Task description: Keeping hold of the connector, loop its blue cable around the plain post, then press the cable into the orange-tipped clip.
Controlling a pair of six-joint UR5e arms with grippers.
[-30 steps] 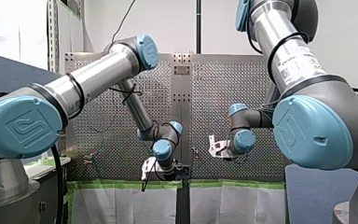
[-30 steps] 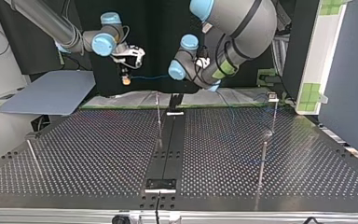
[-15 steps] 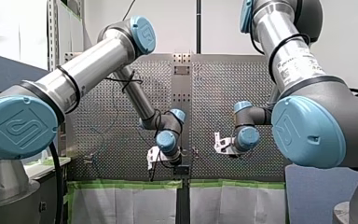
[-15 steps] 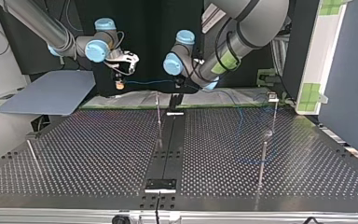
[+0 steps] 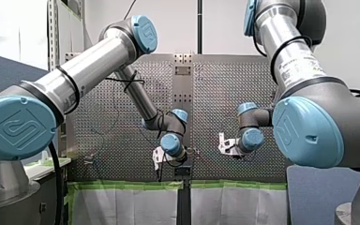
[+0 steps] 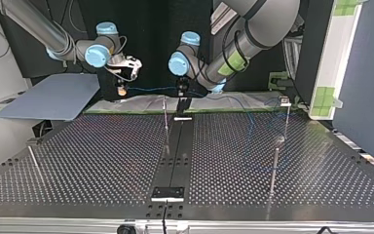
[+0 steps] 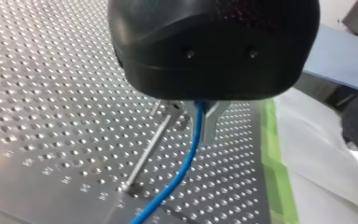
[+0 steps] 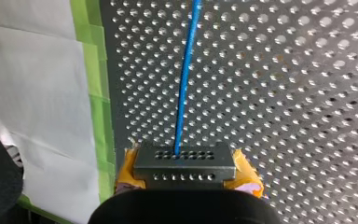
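connector in hand, no loop round the post yet

my right gripper (image 8: pixel 186 171) is clamped on the grey connector (image 8: pixel 182 158) with its yellow pads (image 8: pixel 127 164), so the holding part of the job is in place. the blue cable (image 7: pixel 186 163) leaves the connector and runs through the air to my left gripper (image 7: pixel 193 122), whose metal fingers (image 7: pixel 213 119) stand narrow with the cable pinched between them. in the top view that stretch hangs about level above the far edge of the tabletop (image 6: pixel 102 161). the slim post (image 6: pixel 166 119) near the middle stands just in front of it, and the cable is not round it. past my left gripper the cable droops down to the tabletop at that view's right. as i judge it, the whole winding is left to do, then the press into the orange-tipped clip, which i cannot pick out for sure here.
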